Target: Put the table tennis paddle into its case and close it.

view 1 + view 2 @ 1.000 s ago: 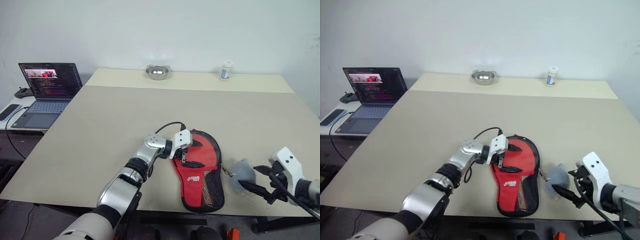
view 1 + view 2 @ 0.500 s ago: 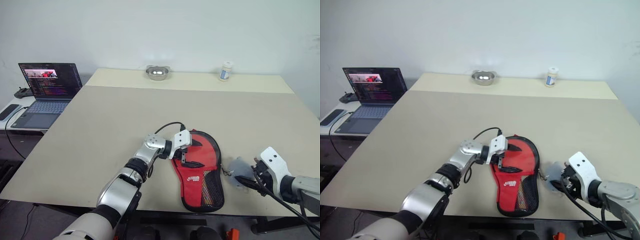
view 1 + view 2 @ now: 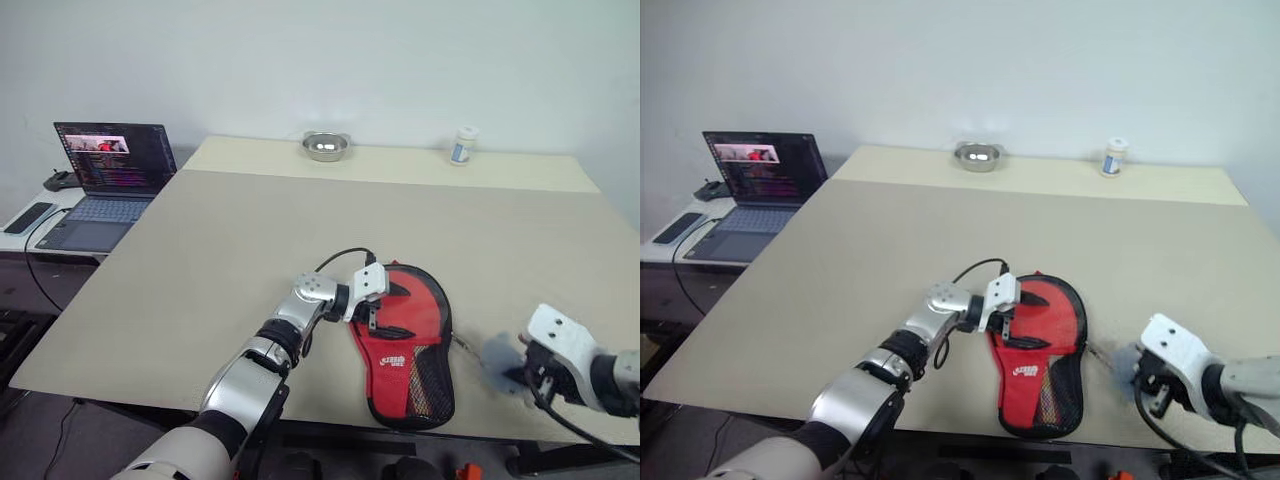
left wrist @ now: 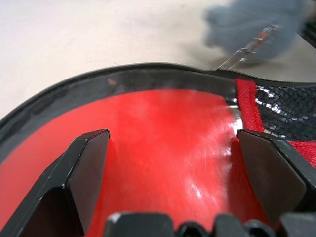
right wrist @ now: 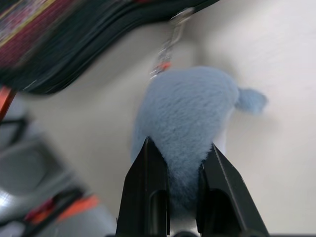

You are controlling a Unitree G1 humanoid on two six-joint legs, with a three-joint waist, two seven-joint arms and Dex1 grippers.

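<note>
the left end effector (image 3: 377, 303) reaches in level from the left, fingers spread wide over the round head of the case (image 3: 408, 340), which lies red side up near the tabletop (image 3: 250, 230) front edge. the right end effector (image 5: 178, 170), angled down, pinches the blue plush charm (image 5: 185, 118) chained to the case.

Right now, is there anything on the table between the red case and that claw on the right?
Yes: a fluffy grey-blue charm on a small chain that runs to the case. In the right wrist view the right gripper pinches the charm.
</note>
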